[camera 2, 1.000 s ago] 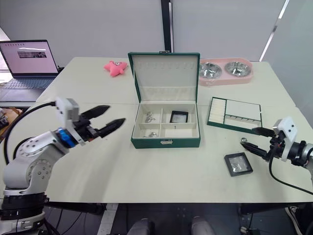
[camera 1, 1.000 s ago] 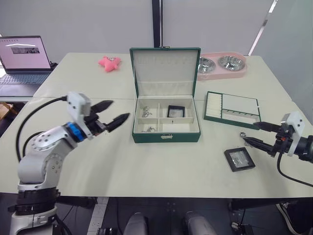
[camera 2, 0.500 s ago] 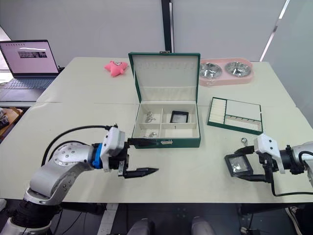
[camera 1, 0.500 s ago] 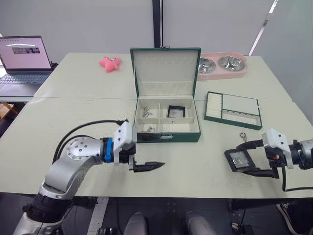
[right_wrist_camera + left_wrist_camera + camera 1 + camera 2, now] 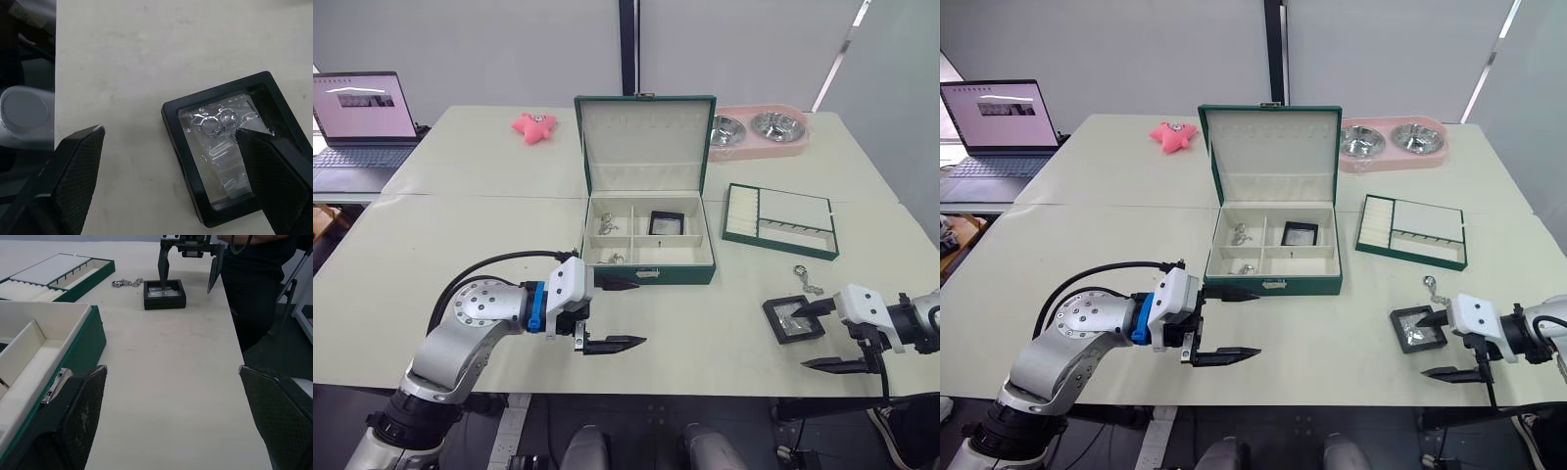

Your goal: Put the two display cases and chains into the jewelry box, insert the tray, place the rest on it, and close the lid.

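Note:
The jewelry box point(image 5: 646, 266) stands open mid-table, its lid point(image 5: 644, 145) upright. One small display case point(image 5: 666, 223) lies in a rear compartment and chains point(image 5: 605, 227) lie in the left ones. The larger display case point(image 5: 791, 319) lies on the table at the right, with another chain point(image 5: 806, 281) just behind it. My right gripper point(image 5: 810, 340) is open, one finger point(image 5: 274, 171) over the case's window, the other point(image 5: 73, 171) off its near side. The tray point(image 5: 778, 220) sits right of the box. My left gripper point(image 5: 628, 314) hangs open before the box's front wall, holding nothing.
A pink star toy point(image 5: 531, 125) and a pink double bowl point(image 5: 759, 129) sit at the back of the table. A laptop point(image 5: 362, 117) stands at the far left. The table's front edge runs just under both grippers.
My left arm swung from the left side to the front of the box. My right gripper came down around the larger display case, then drew back toward the front edge, staying open.

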